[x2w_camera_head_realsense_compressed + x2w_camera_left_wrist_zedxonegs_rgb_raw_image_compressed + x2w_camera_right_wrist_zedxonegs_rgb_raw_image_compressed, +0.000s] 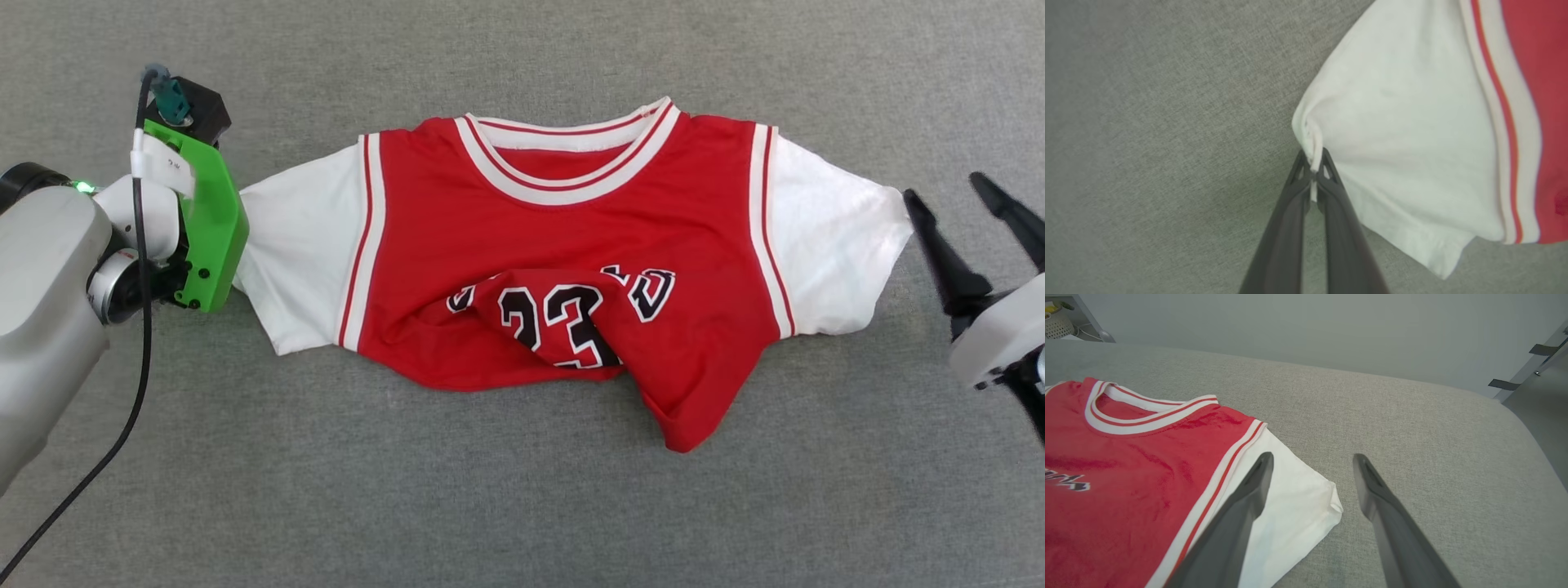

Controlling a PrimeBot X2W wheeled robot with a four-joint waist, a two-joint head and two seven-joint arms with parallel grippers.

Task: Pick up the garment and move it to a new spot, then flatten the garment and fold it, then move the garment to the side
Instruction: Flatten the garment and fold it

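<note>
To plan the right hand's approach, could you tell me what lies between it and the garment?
Only bare grey surface; the right wrist view shows the open right hand just off the white sleeve of the garment, nothing else.

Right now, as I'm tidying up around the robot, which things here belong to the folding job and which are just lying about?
Job: garment; left gripper pinching its sleeve; open right gripper; grey surface.
Lying about: pale basket and dark straps in the background.
</note>
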